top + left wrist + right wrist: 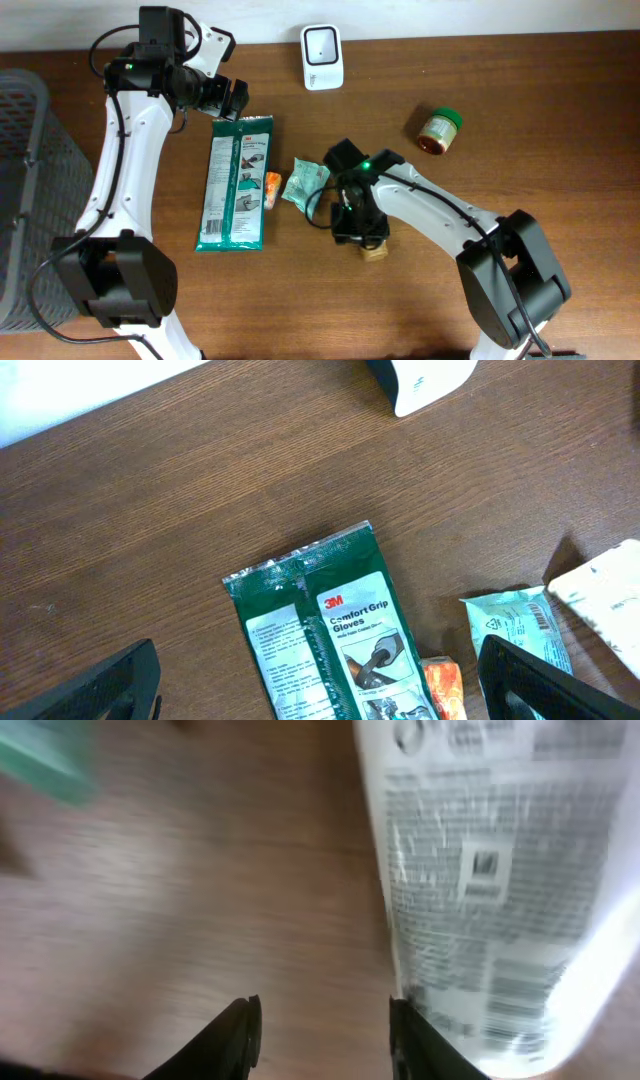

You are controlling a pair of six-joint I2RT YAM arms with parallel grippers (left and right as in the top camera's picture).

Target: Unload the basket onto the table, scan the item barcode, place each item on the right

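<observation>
Since the task singles out no item, the pack nearest a working hand is taken as the one to be scanned. On the tabletop (560, 90) the largest thing laid out is the green glove pack (235, 180), flat and left of centre. Its upper end is near the left hand (230, 97), which is spread wide and empty.

Right of centre, the printed pack (500, 870) is seen mainly in the blurred right wrist view. It is pale and glossy, covered in fine print, with barcode-like stripes near its lower end, and it lies just beside one finger of the right hand (322, 1020). That hand is part-spread; bare wood is seen between its fingers and nothing is grasped.

The pack is judged light, thin-walled and slippery, and likely to be creased if squeezed hard. It is best taken by a long edge, away from the stripes, so that the code is left uncovered for the scanner (322, 43) at the far edge.

In the overhead view only a small tan piece (375, 252) is seen under the right hand, and it belongs to the pack.
</observation>
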